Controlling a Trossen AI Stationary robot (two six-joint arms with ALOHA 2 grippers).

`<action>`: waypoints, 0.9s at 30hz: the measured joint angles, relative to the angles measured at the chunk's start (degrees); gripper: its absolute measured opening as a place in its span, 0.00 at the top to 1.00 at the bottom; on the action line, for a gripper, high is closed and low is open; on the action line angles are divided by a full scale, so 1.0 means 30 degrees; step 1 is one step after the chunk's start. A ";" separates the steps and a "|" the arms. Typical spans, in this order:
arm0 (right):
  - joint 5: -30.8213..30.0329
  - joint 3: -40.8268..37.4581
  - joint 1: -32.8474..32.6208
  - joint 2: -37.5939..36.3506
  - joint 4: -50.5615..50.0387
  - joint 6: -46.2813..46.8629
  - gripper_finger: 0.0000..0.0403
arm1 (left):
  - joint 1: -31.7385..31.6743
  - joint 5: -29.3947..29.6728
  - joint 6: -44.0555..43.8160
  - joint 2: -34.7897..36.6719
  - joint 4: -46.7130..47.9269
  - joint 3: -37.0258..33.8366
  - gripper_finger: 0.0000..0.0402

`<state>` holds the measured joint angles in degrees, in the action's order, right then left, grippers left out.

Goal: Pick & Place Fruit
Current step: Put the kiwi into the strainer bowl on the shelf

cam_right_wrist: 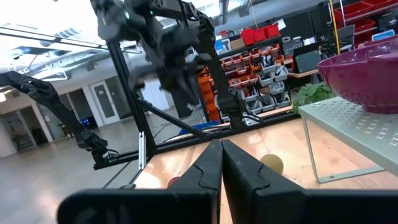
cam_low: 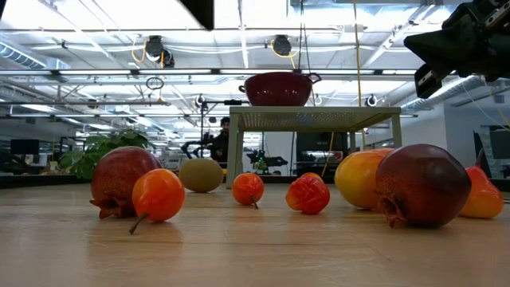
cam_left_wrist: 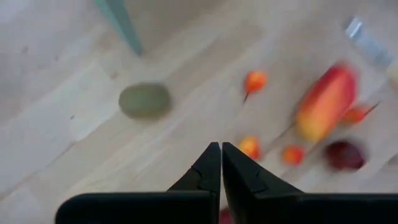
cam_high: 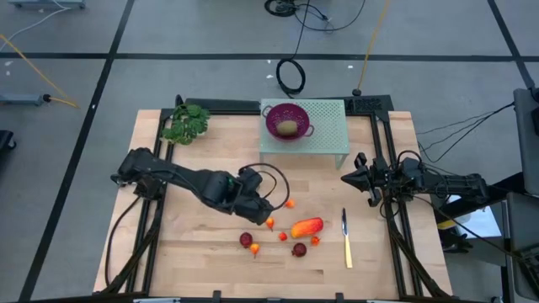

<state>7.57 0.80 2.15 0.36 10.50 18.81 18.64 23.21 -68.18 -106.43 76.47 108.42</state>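
Observation:
Fruit lies loose on the wooden table: a long orange-red piece [cam_high: 307,227], two dark red balls [cam_high: 246,240] [cam_high: 299,249] and several tiny orange-red ones [cam_high: 290,203]. One olive-brown oval [cam_left_wrist: 145,100] rests on the table; another [cam_high: 288,128] sits in the purple colander [cam_high: 278,114] on the pale green stand [cam_high: 324,126]. My left gripper [cam_high: 268,212] hovers shut above the fruit, holding nothing; its closed fingertips [cam_left_wrist: 221,150] show in the left wrist view. My right gripper [cam_high: 347,178] waits shut at the table's right side.
A slim yellow-handled knife [cam_high: 346,238] lies right of the fruit. A leafy green bunch [cam_high: 185,124] sits at the far left corner. The stand's legs [cam_high: 345,160] reach the table near its far middle. Bare wood lies at the near left.

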 joint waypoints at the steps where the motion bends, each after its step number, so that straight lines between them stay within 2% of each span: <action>1: -0.0007 0.0000 0.0000 0.0000 -0.0013 0.0000 0.99 | -0.0050 -0.0436 0.0383 0.0000 0.0007 -0.0427 0.96; 8: -0.0007 0.0001 0.0000 -0.0001 -0.0009 0.0000 0.99 | -0.0999 -0.2754 0.3608 0.0000 -0.0009 -0.3156 0.99; 15: -0.0010 0.0000 0.0000 -0.0004 -0.0007 0.0000 0.99 | -0.2758 -0.2965 0.9226 0.0000 -0.0779 -0.4728 0.98; 20: -0.0012 0.0002 0.0000 -0.0001 -0.0010 0.0000 0.99 | -0.3684 -0.4269 1.4227 0.0113 -0.2744 -0.5905 0.98; 27: -0.0010 0.0000 0.0000 0.0000 -0.0007 0.0000 0.99 | -0.4948 -0.4259 1.8258 0.0854 -0.4249 -0.8084 1.00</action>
<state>7.54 0.80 2.15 0.36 10.48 18.81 3.79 10.43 -13.41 -103.87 63.72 84.17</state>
